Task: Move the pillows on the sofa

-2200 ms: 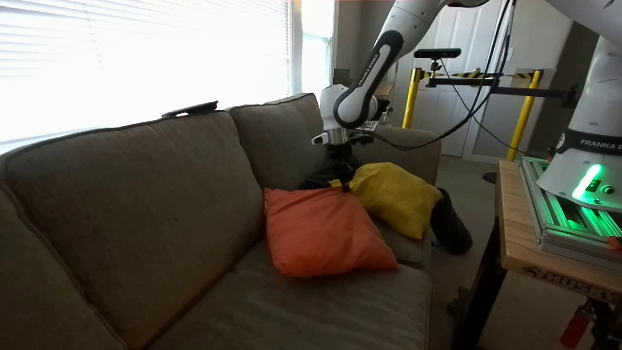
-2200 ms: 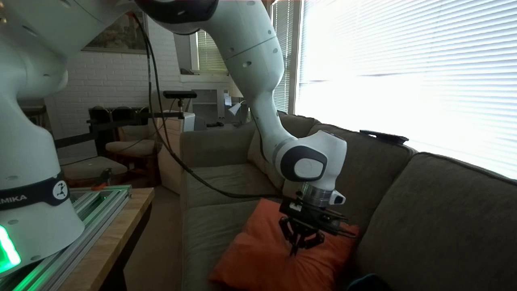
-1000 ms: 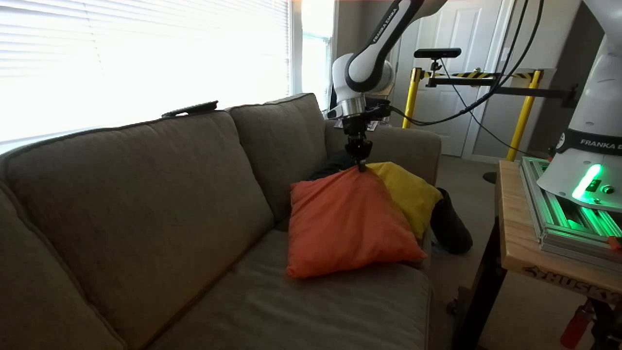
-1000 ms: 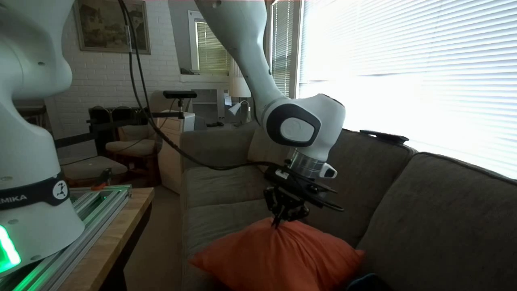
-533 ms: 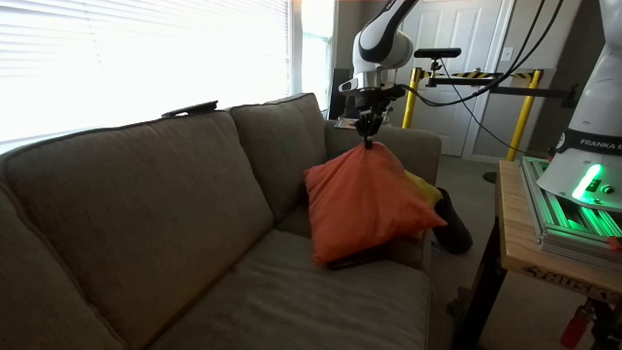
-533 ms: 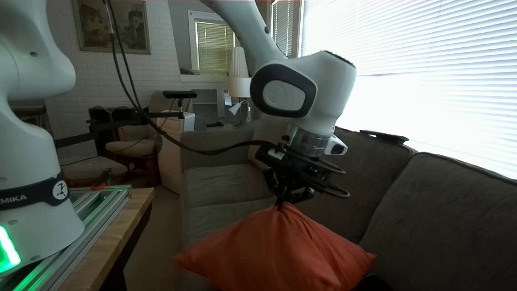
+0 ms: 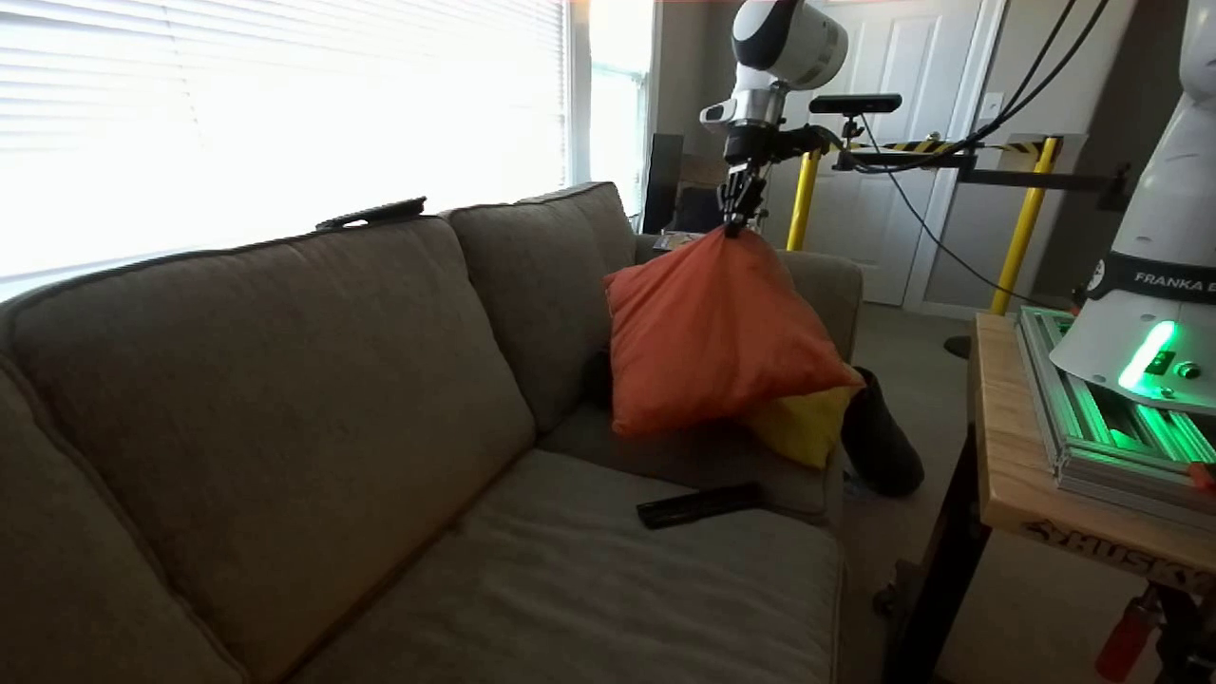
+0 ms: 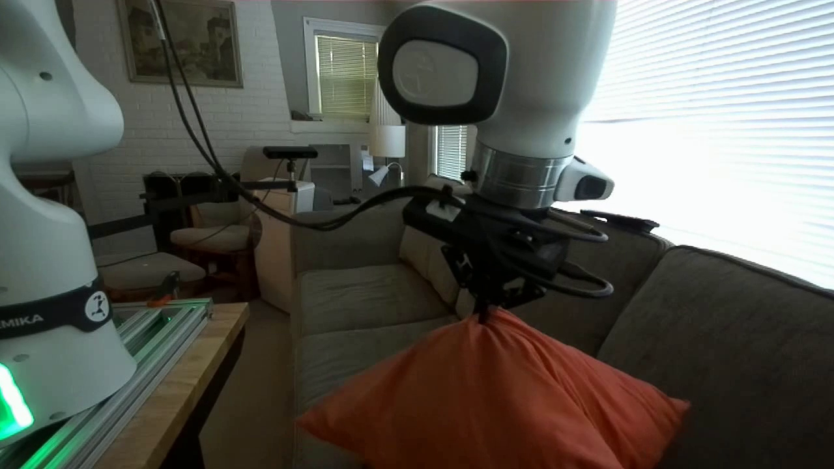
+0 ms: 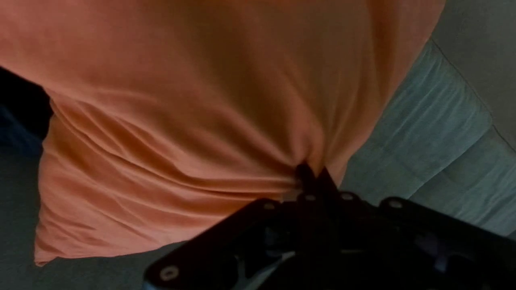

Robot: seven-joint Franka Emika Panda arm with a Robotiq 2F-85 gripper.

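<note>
Checked gripper (image 7: pixel 733 228) 1st: clenched, grasping orange pillow (image 7: pixel 717 342) by a gathered pinch of cover at top. Confirmed in wrist view: can see fingertips (image 9: pixel 305 174) tight tog. on cloth, plus creases fanning out from there.

Located orange pillow: hung beneath gripper, tilted, over seat (image 7: pixel 570 589) of sofa (image 7: pixel 266 399) toward armrest (image 7: pixel 828 275); sagging to a corner either side in both ext. views. Can't tell whether touching yellow pillow (image 7: pixel 806 427) behind.

Located yellow pillow: on seat by armrest, mostly hidden by orange pillow, showing only below one corner of it.

Found remote (image 7: pixel 700 505) flat on seat, near seam betw. cushions, apart from both pillows.

Noted flat black thing (image 7: pixel 372 215) atop backrest (image 7: pixel 546 275), in both ext. views; can't ID. Noted bright blinds (image 7: pixel 285 104) behind.

Glimpsed dark item (image 7: pixel 597 380) beside orange pillow, too dim to ID; likewise dark shape (image 7: pixel 883 437) just past sofa's front edge.

Logged base (image 7: pixel 1121 323) standing on wooden bench (image 7: pixel 1002 404), showing green light (image 7: pixel 1147 353). Also logged, in an ext. view, lamp (image 8: pixel 388 140) and framed picture (image 8: pixel 184 42) on white brick wall (image 8: pixel 143 117).
</note>
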